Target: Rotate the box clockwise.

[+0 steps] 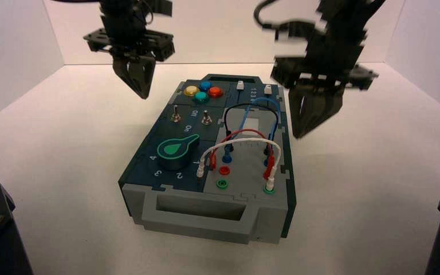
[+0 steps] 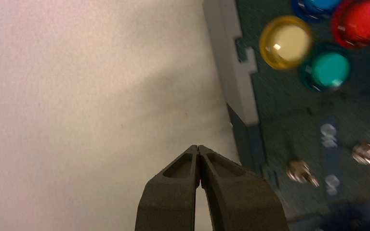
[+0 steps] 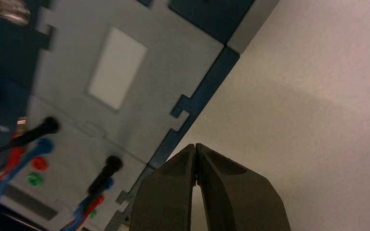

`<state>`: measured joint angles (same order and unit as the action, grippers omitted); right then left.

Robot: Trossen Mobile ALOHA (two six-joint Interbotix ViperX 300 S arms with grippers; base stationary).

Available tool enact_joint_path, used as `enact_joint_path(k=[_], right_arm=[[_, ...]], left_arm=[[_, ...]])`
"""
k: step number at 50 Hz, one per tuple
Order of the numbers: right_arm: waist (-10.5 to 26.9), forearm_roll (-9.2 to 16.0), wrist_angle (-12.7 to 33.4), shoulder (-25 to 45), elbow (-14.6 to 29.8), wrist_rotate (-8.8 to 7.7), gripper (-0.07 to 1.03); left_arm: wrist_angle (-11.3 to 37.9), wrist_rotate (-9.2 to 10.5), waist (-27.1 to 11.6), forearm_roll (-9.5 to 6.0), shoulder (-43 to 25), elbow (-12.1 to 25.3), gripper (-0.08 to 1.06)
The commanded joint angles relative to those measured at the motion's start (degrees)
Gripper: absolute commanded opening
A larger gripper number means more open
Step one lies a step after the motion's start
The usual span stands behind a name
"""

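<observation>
Jaws closed and empty on both arms, hanging above the box's two long sides, no push begun yet.

The left gripper [image 1: 138,86] is hovering with its jaws pressed together near the far left corner of the box [image 1: 149,166], just off the edge beside the yellow button [image 2: 285,42] and over bare desk [image 1: 57,143]; the right gripper [image 1: 299,127] is hanging, jaws likewise shut on nothing, just outside the right edge by the grey wire panel [image 3: 125,96]. The box is sitting mid-desk, slightly skewed, its grey handle [image 1: 200,209] facing the camera. Neither gripper appears to be touching it. The step in hand looks like the approach; next, each tip likely needs lowering against its side wall, then pushing in opposite directions, to swing the box clockwise without catching the wires [image 1: 246,140].
</observation>
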<state>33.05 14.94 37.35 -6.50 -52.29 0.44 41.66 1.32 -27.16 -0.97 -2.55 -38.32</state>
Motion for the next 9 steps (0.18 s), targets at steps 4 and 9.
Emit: enact_joint_path(k=[4, 9], right_arm=[[0.3, -1.8, -2.2, -5.2, 0.1, -0.18, -0.02], [0.2, -2.2, -2.5, -5.3, 0.5, -0.18, -0.02]], left_arm=[[0.1, 0.97, 0.1, -0.09, 5.6, -0.4, -0.03], [0.4, 1.05, 0.1, 0.0, 6.5, -0.1, -0.03]])
